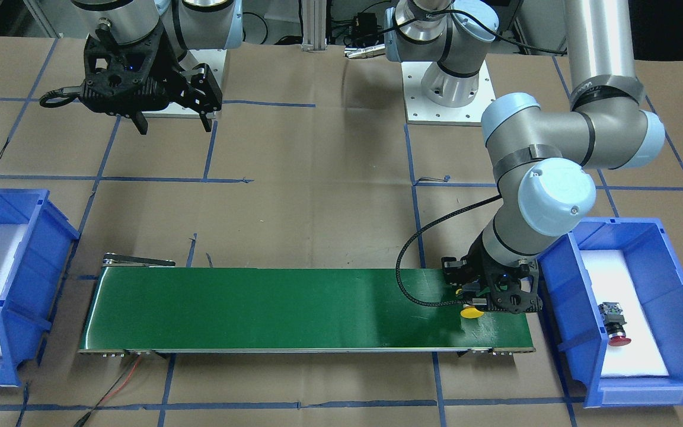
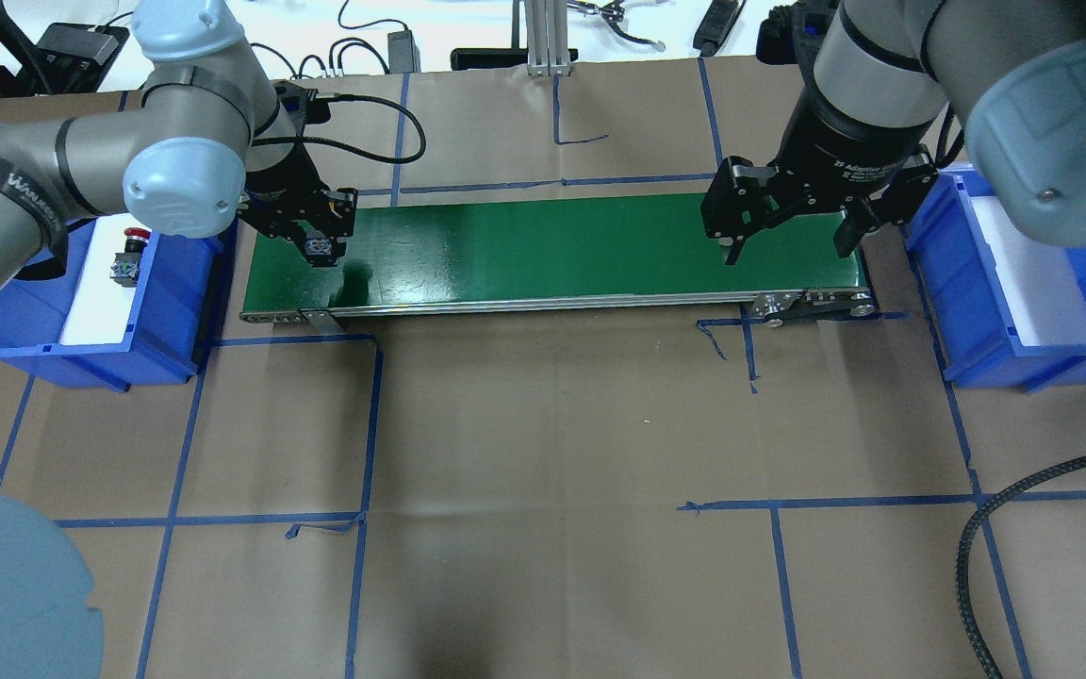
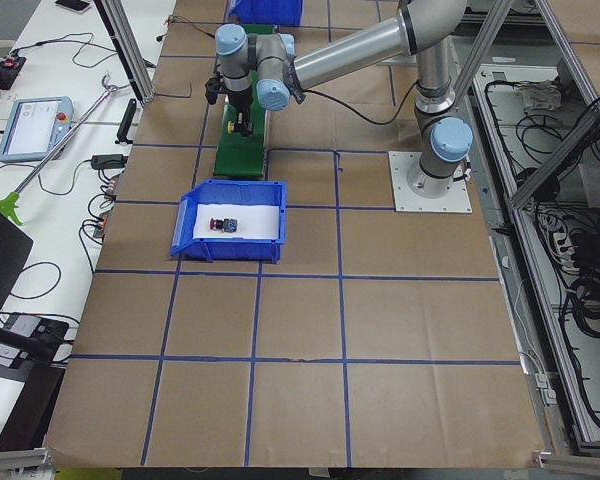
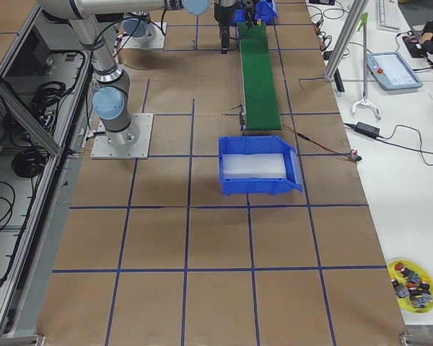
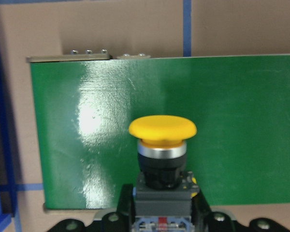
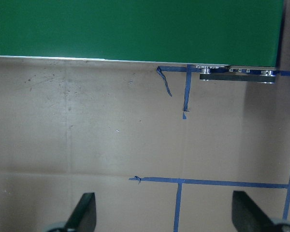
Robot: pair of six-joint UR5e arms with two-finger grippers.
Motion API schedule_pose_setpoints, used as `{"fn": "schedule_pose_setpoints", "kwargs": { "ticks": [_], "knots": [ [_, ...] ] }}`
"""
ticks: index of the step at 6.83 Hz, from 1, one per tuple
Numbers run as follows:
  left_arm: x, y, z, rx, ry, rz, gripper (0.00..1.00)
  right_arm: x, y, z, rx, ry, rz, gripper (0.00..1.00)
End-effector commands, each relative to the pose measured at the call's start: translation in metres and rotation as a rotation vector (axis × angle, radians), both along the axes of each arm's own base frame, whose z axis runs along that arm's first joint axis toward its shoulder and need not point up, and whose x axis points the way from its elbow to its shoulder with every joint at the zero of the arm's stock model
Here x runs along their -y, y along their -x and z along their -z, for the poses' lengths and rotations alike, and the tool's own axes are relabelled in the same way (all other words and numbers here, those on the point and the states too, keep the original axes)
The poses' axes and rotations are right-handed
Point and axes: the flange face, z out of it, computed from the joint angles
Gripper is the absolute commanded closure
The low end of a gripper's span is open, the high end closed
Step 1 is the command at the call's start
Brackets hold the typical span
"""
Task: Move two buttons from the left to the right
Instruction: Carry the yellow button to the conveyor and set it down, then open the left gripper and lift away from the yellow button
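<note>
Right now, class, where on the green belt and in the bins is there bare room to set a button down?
The green belt lies bare from the yellow button in the left gripper, at its left end, to its right end. The right bin is empty. Crowded: the left bin, where the red button lies.

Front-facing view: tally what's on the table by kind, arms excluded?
Buttons: 2 (yellow button, red button)
Bins: 2 (blue bin with the red button, other blue bin)
Belts: 1 (green belt)
Total: 5
</note>
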Motion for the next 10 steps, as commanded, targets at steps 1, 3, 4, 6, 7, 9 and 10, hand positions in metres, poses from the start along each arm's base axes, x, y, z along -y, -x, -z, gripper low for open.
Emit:
{"fn": "schedule_pose_setpoints", "kwargs": {
  "ticks": [1, 3, 4, 6, 7, 9, 10],
  "knots": [
    [-0.001, 0.001, 0.02, 0.004, 0.034, -0.005, 0.8, 0.0, 0.0, 0.0, 0.0, 0.0, 0.001, 0.0],
    [0.0, -0.001, 0.021, 0.002, 0.034, -0.011, 0.0, 0.0, 0.0, 0.0, 0.0, 0.002, 0.001, 0.0],
    [0.006, -0.004, 0.007, 0.006, 0.058, -0.014, 0.0, 0.0, 0.0, 0.0, 0.0, 0.002, 0.001, 0.0],
    [0.008, -0.01, -0.058, 0.012, 0.098, -0.02, 0.0, 0.0, 0.0, 0.0, 0.0, 0.002, 0.001, 0.0],
    [0.004, -0.008, -0.103, 0.009, 0.046, -0.017, 0.0, 0.0, 0.0, 0.0, 0.0, 0.0, 0.001, 0.0],
    [-0.016, -0.006, -0.169, 0.006, 0.014, -0.017, 0.0, 0.0, 0.0, 0.0, 0.002, 0.002, 0.001, 0.0],
    [-0.02, -0.006, -0.174, 0.006, 0.02, -0.015, 0.0, 0.0, 0.0, -0.001, 0.003, 0.003, 0.001, 0.0]
  ]
}}
